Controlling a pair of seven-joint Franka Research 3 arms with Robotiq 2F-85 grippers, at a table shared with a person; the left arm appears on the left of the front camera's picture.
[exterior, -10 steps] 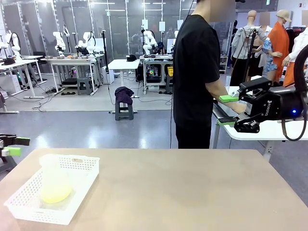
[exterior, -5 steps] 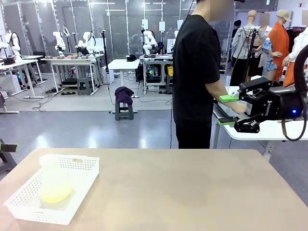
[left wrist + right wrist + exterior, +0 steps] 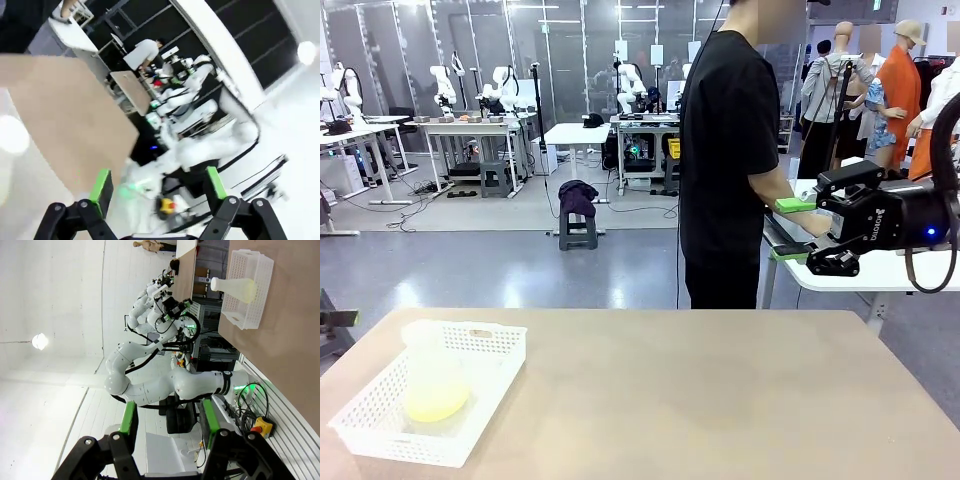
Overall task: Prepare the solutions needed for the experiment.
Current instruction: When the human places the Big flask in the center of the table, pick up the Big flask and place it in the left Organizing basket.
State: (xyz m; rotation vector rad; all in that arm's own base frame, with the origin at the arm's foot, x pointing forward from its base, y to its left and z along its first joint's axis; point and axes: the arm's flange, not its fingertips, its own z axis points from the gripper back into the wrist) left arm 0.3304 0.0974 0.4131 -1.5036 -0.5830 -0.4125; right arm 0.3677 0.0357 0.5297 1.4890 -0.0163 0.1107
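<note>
Front view: frosted flask [image 3: 433,375] with yellow-green solution standing in white basket [image 3: 380,440], near left of table [image 3: 700,400], likely staged for pickup. Right gripper [image 3: 798,230] raised at far right, parted, empty.
Left wrist view: left gripper [image 3: 159,182] spread wide, grasping nothing.
Right wrist view: flask [image 3: 234,287] well apart from own fingers [image 3: 130,422].

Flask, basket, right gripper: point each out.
flask [image 3: 432,385]: front view, on its yellow-tinted lower body.
basket [image 3: 496,372]: front view, on its right wall.
right gripper [image 3: 792,229]: front view, between the green-padded fingertips.
</note>
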